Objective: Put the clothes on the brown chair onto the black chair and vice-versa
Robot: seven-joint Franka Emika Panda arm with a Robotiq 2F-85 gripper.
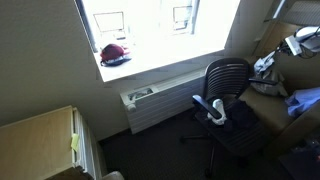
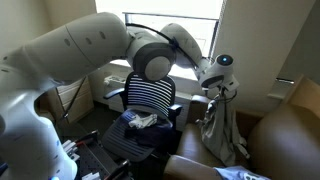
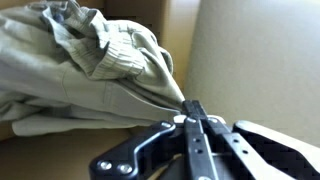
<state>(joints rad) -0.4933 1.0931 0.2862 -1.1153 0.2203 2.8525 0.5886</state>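
Observation:
My gripper [image 2: 220, 88] is shut on a beige-grey garment [image 2: 222, 128], which hangs from the jaws above the brown chair [image 2: 285, 140]. In the wrist view the closed jaws [image 3: 188, 108] pinch a fold of this garment [image 3: 90, 65]. The black office chair [image 2: 150, 92] has a striped back, and dark blue clothes [image 2: 140, 135] lie on its seat. In an exterior view the gripper [image 1: 278, 51] is above the brown chair [image 1: 268, 102], to the right of the black chair [image 1: 225, 80]. A blue cloth [image 1: 305, 100] lies on the brown chair.
A bright window with a sill holds a red item [image 1: 115, 53]. A radiator [image 1: 160, 105] runs under the window. A pale cabinet [image 1: 40, 140] stands at the lower left. My arm [image 2: 90, 60] fills much of one exterior view.

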